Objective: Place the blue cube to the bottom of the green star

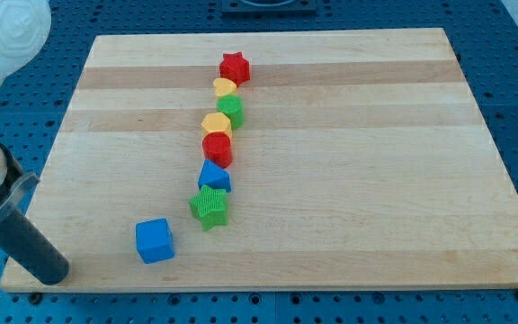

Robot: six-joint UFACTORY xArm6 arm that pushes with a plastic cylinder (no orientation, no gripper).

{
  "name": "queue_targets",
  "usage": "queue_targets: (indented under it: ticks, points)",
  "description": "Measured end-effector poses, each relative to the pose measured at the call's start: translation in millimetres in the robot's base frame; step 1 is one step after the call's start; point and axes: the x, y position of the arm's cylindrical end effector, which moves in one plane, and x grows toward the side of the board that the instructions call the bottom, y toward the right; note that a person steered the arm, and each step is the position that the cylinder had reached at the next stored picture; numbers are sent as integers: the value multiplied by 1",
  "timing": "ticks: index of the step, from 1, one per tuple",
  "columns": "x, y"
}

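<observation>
The blue cube (pixel 155 240) sits near the board's bottom edge, left of centre. The green star (pixel 209 207) lies up and to the right of it, a small gap apart. My tip (pixel 58 274) is at the board's bottom-left corner, well to the left of the blue cube and slightly lower, touching no block. The rod slants up to the view's left edge.
A chain of blocks runs up from the green star: a blue block (pixel 214 176), a red block (pixel 217 148), a yellow hexagon (pixel 216 124), a green block (pixel 231 110), a yellow block (pixel 225 87) and a red star (pixel 235 67). The wooden board (pixel 376 180) lies on a blue perforated base.
</observation>
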Motion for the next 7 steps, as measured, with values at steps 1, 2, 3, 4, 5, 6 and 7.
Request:
queue_targets:
  ticks: [1,2,3,4,5,6,7]
  points:
    - [0,0]
    - [-1,3]
    - [-10,11]
    - [-20,51]
    - [-24,83]
    - [-31,83]
    - [-49,87]
